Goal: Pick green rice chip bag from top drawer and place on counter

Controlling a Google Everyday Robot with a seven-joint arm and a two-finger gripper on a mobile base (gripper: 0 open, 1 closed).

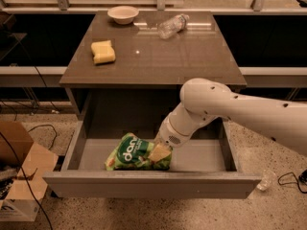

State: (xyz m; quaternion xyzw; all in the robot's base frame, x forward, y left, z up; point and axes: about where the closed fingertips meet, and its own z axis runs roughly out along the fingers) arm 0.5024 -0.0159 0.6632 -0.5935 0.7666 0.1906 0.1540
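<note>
The green rice chip bag [134, 152] lies in the open top drawer [153, 183], left of its middle, with the white lettering facing up. My gripper [159, 152] reaches down into the drawer from the right and is shut on the bag's right end. The white arm [230, 111] crosses over the drawer's right half and hides part of the drawer floor. The counter [158, 56] is the glossy dark tabletop right above the drawer.
On the counter are a yellow sponge [103, 51] at the left, a white bowl [123, 14] at the back and a clear plastic bottle [172, 25] lying at the back right. A cardboard box [19, 176] stands on the floor to the left.
</note>
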